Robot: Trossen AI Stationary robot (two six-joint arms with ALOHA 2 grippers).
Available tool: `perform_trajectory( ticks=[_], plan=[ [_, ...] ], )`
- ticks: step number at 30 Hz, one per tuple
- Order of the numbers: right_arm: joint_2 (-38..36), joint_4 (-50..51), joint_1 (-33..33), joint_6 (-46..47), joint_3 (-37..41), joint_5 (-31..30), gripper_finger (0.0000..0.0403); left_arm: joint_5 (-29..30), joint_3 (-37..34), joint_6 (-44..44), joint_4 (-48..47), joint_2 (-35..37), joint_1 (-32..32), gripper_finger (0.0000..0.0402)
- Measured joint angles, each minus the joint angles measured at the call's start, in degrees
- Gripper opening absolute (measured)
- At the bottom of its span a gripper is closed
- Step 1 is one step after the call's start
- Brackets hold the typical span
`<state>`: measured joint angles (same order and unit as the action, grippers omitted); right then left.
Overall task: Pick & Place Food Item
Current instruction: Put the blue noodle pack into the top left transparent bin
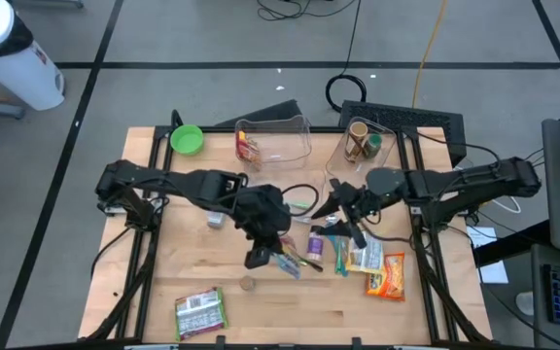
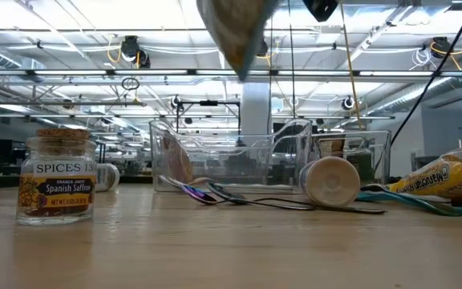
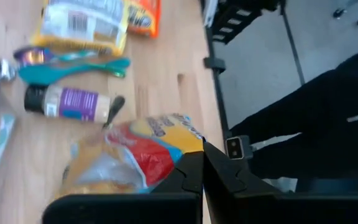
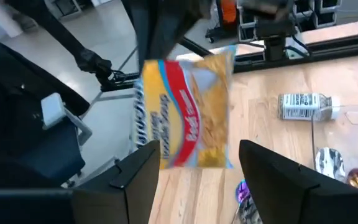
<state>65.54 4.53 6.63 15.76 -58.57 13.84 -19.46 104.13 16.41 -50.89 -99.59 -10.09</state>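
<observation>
Your two arms are dark, near-black, built from slim tube links joined by bulkier rounded joint housings. Left arm [image 1: 178,183] has a chunkier wrist block; right arm [image 1: 455,182] looks matching. Black cables loop loosely alongside both, near the bases. Left end effector [image 3: 201,180] shows flat, angular matte-black fingers with a small white square marking beside them. Right end effector [image 4: 194,177] has two broad, dark, slab-like fingers [image 4: 135,177] with bevelled edges.

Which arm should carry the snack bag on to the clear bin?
Left. The left gripper is shut on the snack bag, lifted off the table; the right gripper hangs open, empty, beside it.
</observation>
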Motion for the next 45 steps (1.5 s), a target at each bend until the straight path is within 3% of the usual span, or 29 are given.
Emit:
perform_trajectory(
  ticks=[5, 14, 20, 27, 34, 45],
  plan=[
    [3.5, -3.52, -0.1, -1.08, 0.0, 0.24, 0.0213, -0.05, 5.25, -2.08, -4.31, 0.0, -0.45, 0.0],
    [11.45, -17.85, -3.72, 1.84, 0.0, 11.27, 0.0212, -6.22, 9.12, -0.27, -4.46, 0.02, -3.21, 0.0],
    [17.27, -34.12, -6.74, 9.91, 0.0, 22.45, 0.0212, -10.53, 9.1, 3.64, 0.09, -0.04, -6.63, 0.0],
    [24.67, -53.3, -6.74, 22.47, 0.0, 31.18, 0.0212, -10.73, 9.1, 3.73, 9.0, -0.02, -8.66, 0.0],
    [29.49, -67.27, -4.85, 30.79, 0.0, 32.93, 0.0212, -13.61, 9.1, 5.36, 15.91, -0.22, -8.83, 0.0],
    [29.99, -68.67, -1.74, 31.77, 0.0, 32.68, 0.0212, -16.25, 9.01, 7.11, 24.15, -1.97, -8.35, 0.0]
  ],
)
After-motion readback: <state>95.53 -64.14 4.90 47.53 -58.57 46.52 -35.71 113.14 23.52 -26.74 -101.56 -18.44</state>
